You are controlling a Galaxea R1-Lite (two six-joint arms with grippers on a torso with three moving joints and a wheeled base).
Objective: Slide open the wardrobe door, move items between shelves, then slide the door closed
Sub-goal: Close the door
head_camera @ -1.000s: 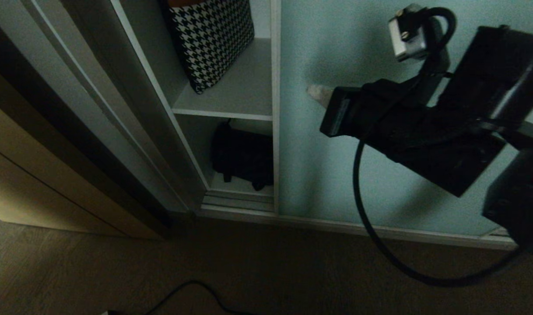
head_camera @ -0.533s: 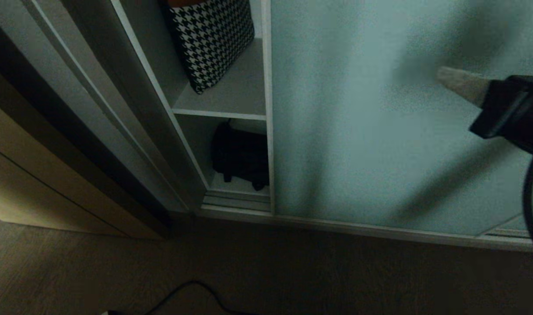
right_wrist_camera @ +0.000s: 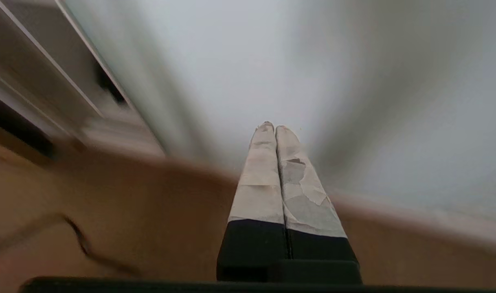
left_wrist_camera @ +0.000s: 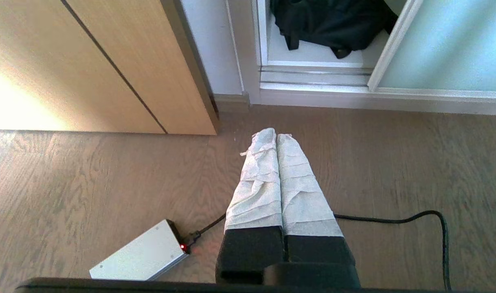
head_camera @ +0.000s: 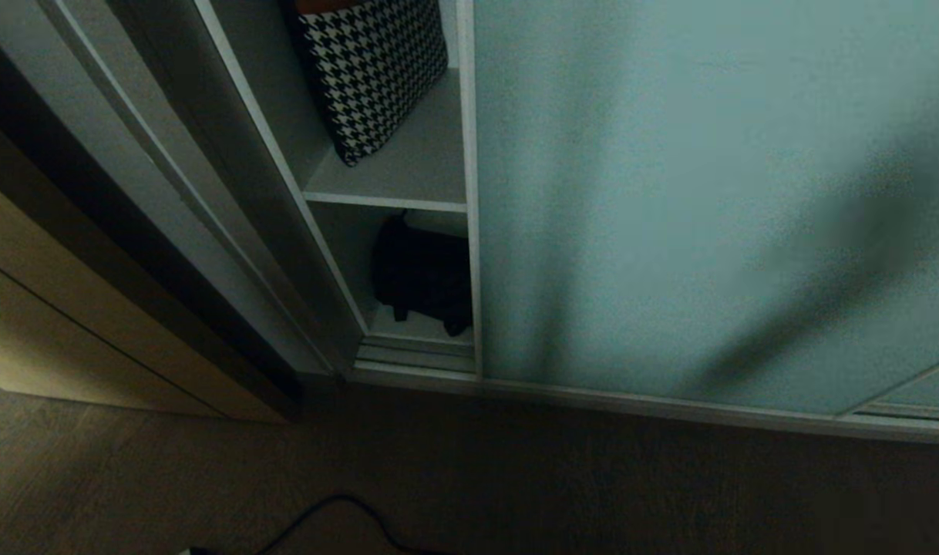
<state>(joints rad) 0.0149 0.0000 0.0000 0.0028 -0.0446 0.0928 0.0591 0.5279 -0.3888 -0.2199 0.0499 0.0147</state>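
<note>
From the head view, the floor (head_camera: 207,478) is dark brown wood, and a thin black cable (head_camera: 338,512) lies on it near the bottom. A beige wooden cabinet (head_camera: 68,331) stands on the left. The sliding wardrobe door (head_camera: 670,193) is a big pale blue-green glass panel that fills the right side, and it leaves only a narrow gap open on its left. In that gap there are two shelves. On the upper shelf (head_camera: 415,169) a black-and-white houndstooth cloth (head_camera: 369,69) leans up against the side wall. On the lower shelf (head_camera: 415,327) sits a soft black fabric piece (head_camera: 423,277), with little straps hanging down at its front. No arm shows in this view. From the left wrist view, the left gripper (left_wrist_camera: 276,136) hangs over the wood floor, near the corner of the cabinet, and its jaws are pressed together with nothing in them. A flat silver box (left_wrist_camera: 138,256) with a small red light lies on the floor, and a cable runs from it. The black fabric piece lies on the lower shelf just behind the silver floor track (left_wrist_camera: 313,77). From the right wrist view, the picture is blurry. The right gripper (right_wrist_camera: 275,129) points at the glass door, low down near the floor, and its jaws are pressed together and empty.
</note>
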